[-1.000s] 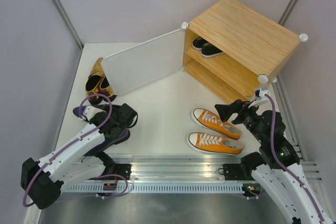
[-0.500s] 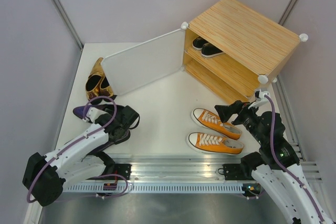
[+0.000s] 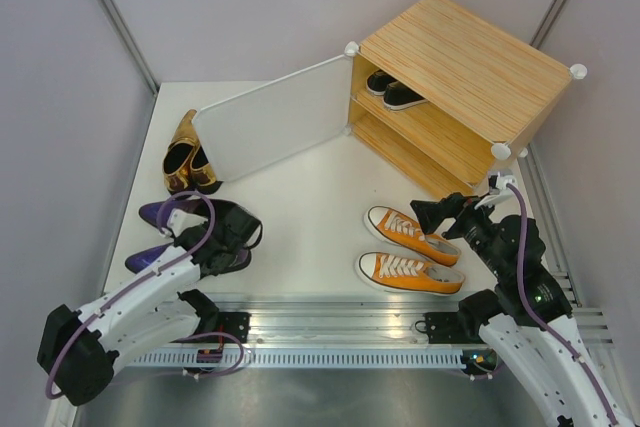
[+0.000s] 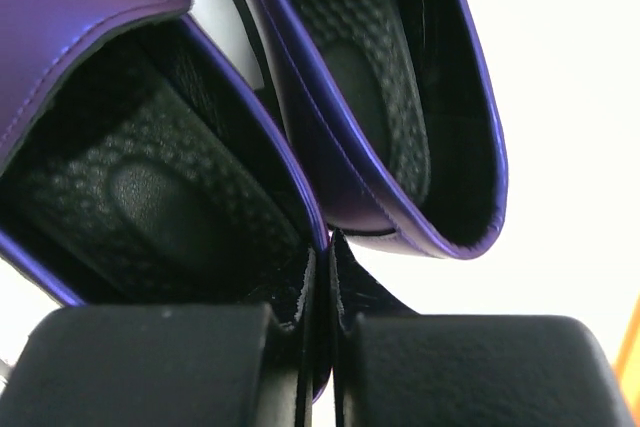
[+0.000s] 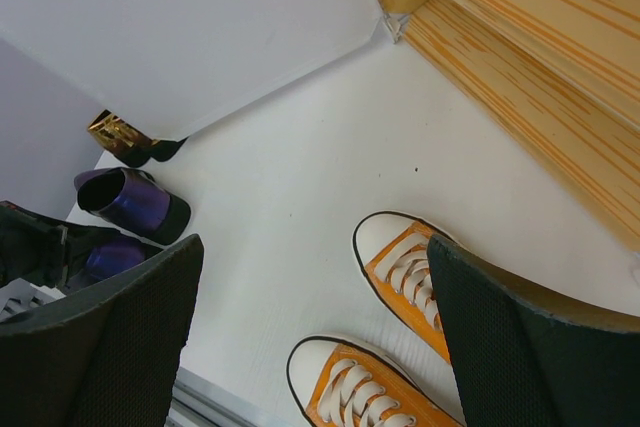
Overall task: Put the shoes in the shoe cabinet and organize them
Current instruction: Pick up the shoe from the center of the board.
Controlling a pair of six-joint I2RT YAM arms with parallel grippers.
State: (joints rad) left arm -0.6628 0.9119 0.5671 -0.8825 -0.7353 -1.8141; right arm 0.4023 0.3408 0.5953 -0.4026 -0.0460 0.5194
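The left gripper is closed on one of the purple loafers. In the left wrist view its two black fingers almost meet, and the thin inner side wall of the left one of the loafers, which lie side by side, is pinched in the narrow slit between them. Ahead of these fingers the two shoes extend away from the gripper, one on each side of the slit, and their black dotted insoles are visible. I cannot tell whether the loafers rest on the white table or are a little lifted. The gold pumps lie farther ahead of the left gripper, close against the white door of the shoe cabinet, and this door stands open. The right gripper has its fingers wide apart and holds nothing. It hangs above the orange sneakers, which lie together on the table just below it, with their white toe caps pointing ahead of the fingers. The wooden cabinet is ahead of this gripper and to its right side. Inside it, on the upper shelf, a pair of black canvas sneakers stands near the open front.
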